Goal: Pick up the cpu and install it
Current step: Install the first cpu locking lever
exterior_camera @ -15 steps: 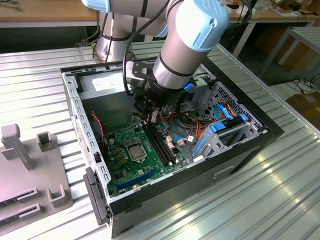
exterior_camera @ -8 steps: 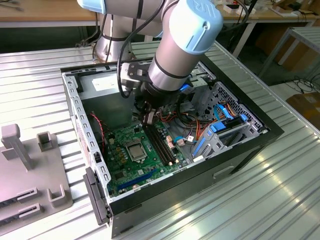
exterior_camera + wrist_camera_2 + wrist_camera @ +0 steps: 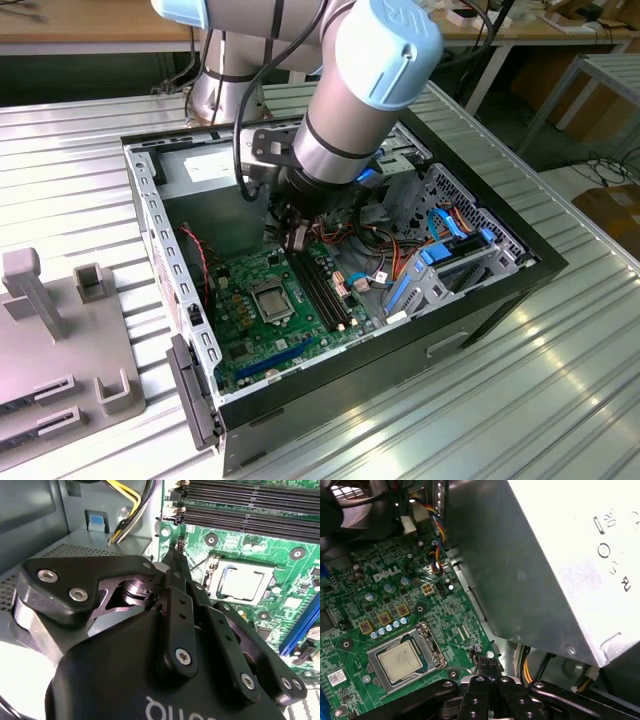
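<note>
Claw [image 3: 487,667]: fingers pressed together, nothing held, tips over the motherboard [image 3: 395,605].
Cpu [image 3: 400,661]: seated in its socket, just beside the claw.

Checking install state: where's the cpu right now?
The cpu sits in the socket on the motherboard, beside the RAM slots; the gripper is above the board nearby.

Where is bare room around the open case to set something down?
Free: ribbed metal table at the exterior view's right of the black computer case, bordered by table edge. Crowded: inside, cables, green motherboard, gripper; left, grey fixture block.
</note>
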